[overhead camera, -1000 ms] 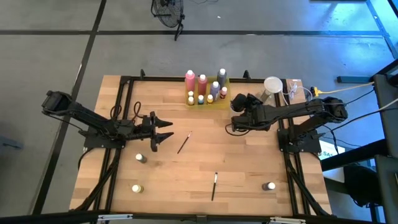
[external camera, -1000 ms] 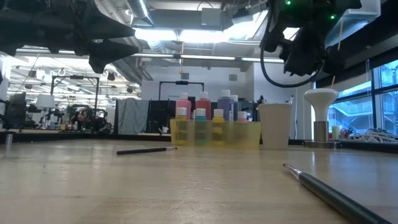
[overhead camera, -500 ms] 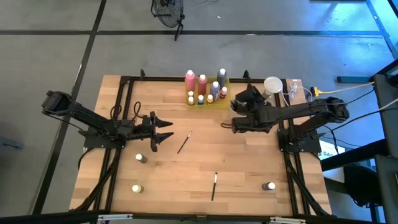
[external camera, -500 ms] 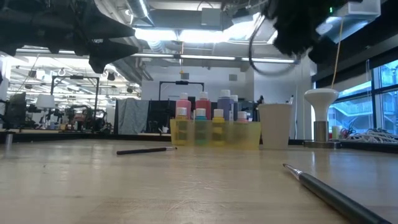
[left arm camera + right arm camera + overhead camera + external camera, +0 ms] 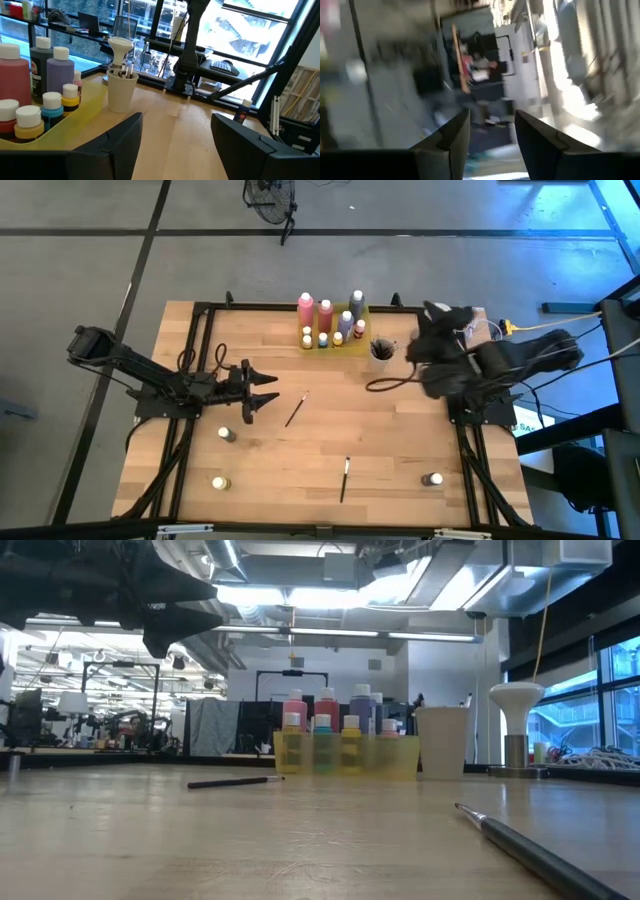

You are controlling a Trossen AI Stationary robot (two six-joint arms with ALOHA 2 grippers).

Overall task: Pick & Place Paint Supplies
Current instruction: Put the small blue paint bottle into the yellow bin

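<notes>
Sorting paint supplies: part done, several items still loose on the table (image 5: 300, 450).

Bottles (pink, purple, small capped ones) stand packed in the yellow tray (image 5: 75, 112) at the far edge; the cup (image 5: 381, 351) beside it holds brushes. Outstanding: two dark-handled paintbrushes, one near centre (image 5: 294, 410), one nearer the front (image 5: 344, 478), and three small bottles (image 5: 226, 434) (image 5: 218, 482) (image 5: 432, 479) standing well apart along the front. Left gripper (image 5: 268, 391) hovers near the central brush, fingers open and empty. Right gripper (image 5: 490, 132) is raised beside the cup, fingers parted, nothing between them.
</notes>
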